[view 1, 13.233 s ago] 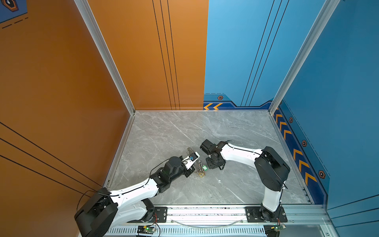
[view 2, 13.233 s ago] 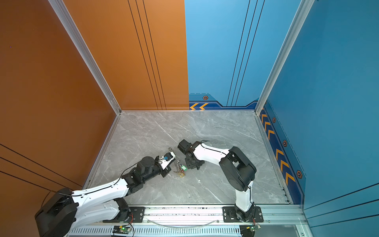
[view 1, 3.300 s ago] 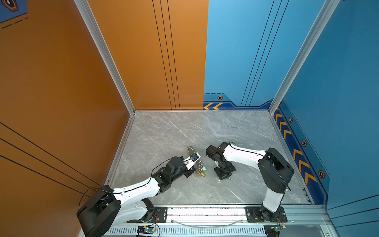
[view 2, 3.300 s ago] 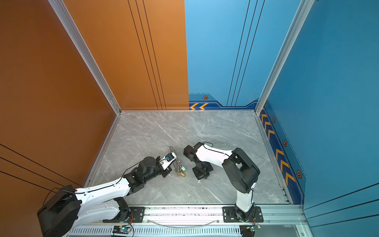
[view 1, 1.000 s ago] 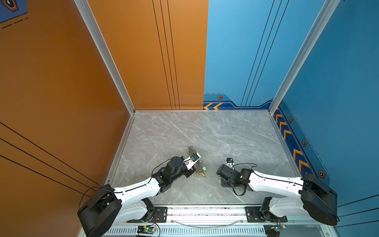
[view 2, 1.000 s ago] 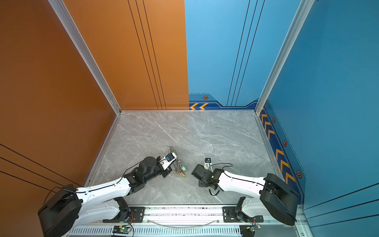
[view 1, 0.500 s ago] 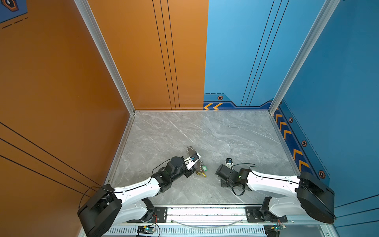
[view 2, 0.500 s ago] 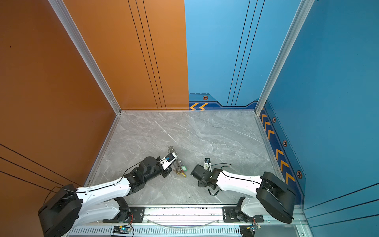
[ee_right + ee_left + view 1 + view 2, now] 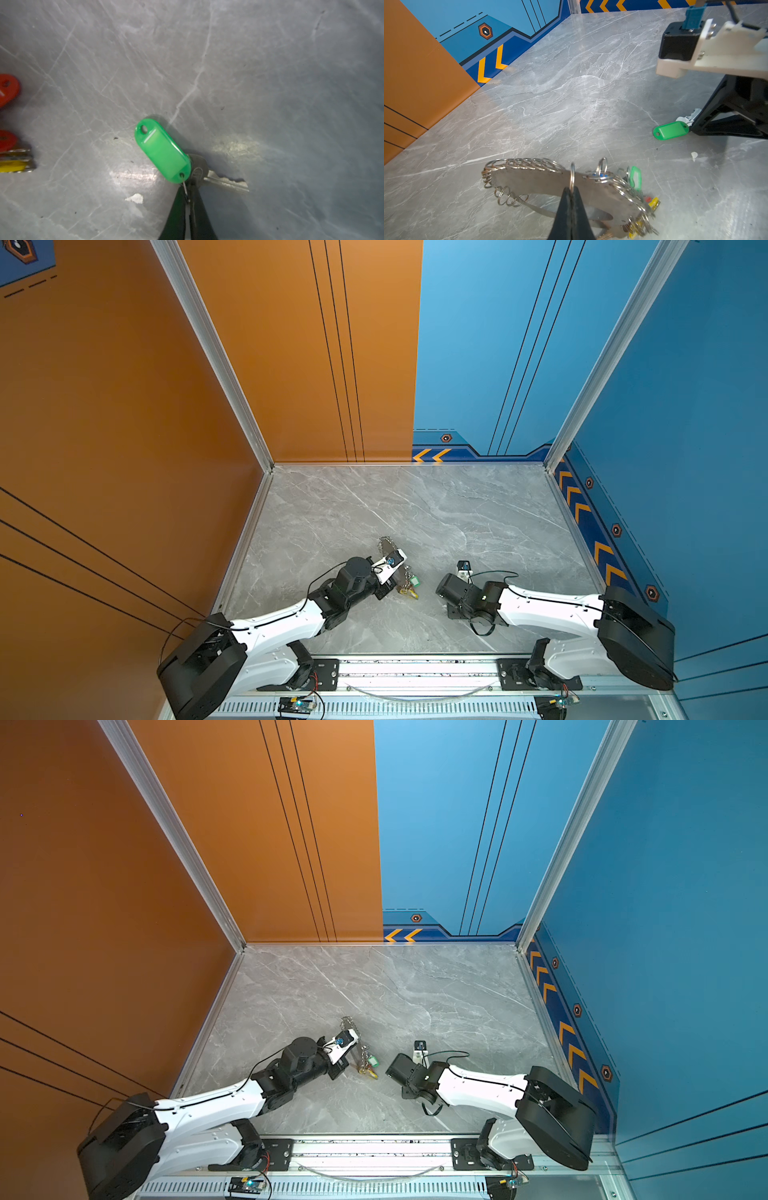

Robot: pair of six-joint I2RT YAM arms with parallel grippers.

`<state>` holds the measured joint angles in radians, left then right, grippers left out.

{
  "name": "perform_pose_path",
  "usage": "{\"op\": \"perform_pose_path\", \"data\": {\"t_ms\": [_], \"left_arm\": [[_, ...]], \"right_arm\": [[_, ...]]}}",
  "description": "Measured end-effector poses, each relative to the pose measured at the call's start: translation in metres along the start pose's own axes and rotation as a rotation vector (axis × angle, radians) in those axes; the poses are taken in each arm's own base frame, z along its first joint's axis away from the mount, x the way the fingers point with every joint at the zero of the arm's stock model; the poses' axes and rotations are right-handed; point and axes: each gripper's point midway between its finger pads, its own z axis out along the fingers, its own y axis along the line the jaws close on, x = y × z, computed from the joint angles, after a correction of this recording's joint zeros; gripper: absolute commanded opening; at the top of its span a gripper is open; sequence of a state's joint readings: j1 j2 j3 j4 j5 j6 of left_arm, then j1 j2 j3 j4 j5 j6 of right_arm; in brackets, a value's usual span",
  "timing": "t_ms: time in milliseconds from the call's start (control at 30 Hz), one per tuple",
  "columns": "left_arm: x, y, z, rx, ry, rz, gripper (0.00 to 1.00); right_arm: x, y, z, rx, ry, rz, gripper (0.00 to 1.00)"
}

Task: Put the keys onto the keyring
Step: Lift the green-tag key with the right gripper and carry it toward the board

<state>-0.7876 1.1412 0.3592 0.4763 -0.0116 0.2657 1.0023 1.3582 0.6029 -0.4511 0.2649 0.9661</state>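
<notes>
Now, on the big grey table the two arms sit low and near each other. The left gripper is squeezed tight on one small silver ring at the edge of the keyring. That flat tan loop seems tipped up a bit, with a green tag and a yellow tag bunched at one end. The right gripper is pinched onto the thin wire loop of the loose green key, which lies flat on the table a little way from the keyring. I think the job now is to lift this key. The wire is very thin, so go up slowly and keep the pinch tight, or the key may slip out. Then bring it straight over to the held ring.
</notes>
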Motion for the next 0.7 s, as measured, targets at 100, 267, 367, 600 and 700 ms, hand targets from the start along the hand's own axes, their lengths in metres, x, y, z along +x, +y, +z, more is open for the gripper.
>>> {"op": "perform_pose_path", "data": {"t_ms": [100,267,367,600,700], "left_arm": [[0.0,0.0,0.0,0.0,0.0,0.0,0.0],[-0.001,0.0,0.0,-0.001,-0.001,0.0,0.0],[-0.001,0.0,0.0,-0.001,-0.001,0.0,0.0],[-0.001,0.0,0.0,-0.001,-0.001,0.0,0.0],[0.0,0.0,0.0,0.0,0.0,0.0,0.0]], "right_arm": [[0.0,0.0,0.0,0.002,-0.002,-0.001,0.06],[-0.003,-0.002,-0.001,0.014,-0.014,-0.019,0.04],[-0.009,-0.002,-0.008,0.021,-0.029,-0.045,0.03],[-0.03,0.005,-0.034,0.015,-0.053,-0.198,0.0],[-0.043,0.011,-0.048,0.015,-0.059,-0.301,0.0]]}}
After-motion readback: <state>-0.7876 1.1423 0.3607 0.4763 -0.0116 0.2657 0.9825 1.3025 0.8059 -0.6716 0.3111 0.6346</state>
